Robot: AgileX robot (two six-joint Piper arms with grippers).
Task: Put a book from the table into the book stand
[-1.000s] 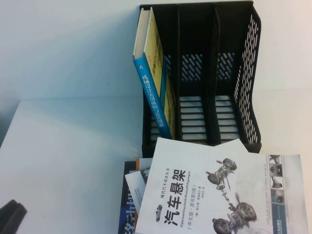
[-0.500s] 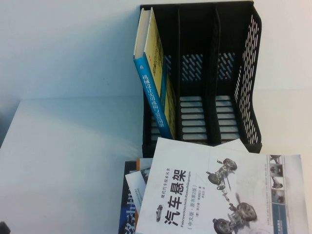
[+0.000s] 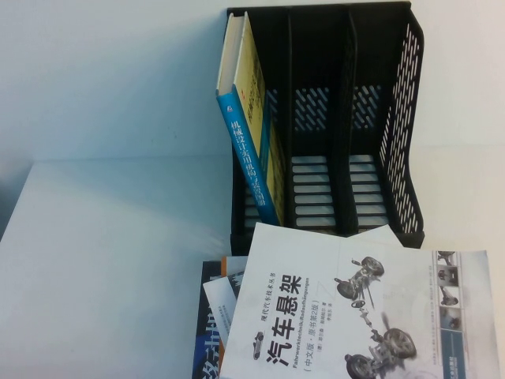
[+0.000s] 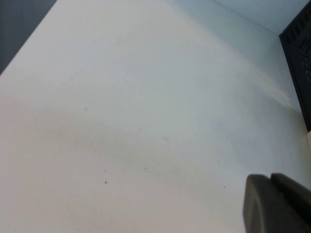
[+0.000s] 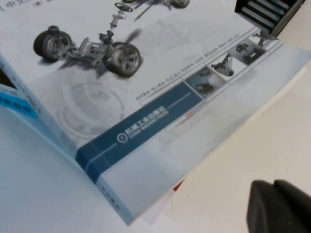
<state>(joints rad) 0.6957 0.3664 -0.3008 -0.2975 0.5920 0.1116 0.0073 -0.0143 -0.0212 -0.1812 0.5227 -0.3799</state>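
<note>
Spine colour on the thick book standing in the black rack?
Blue spine band, white Chinese lettering; clearest in the high view.

The right gripper (image 5: 279,206) hovers just beside the white book (image 5: 146,87); the book stand (image 5: 265,14) lies beyond it.

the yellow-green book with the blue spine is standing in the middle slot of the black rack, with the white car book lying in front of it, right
Not quite. The high view shows the book in the leftmost slot of the book stand; the middle and right slots hold nothing. The white car book does lie in front. The left gripper is over bare table; the right gripper is beside the car book's corner.
</note>
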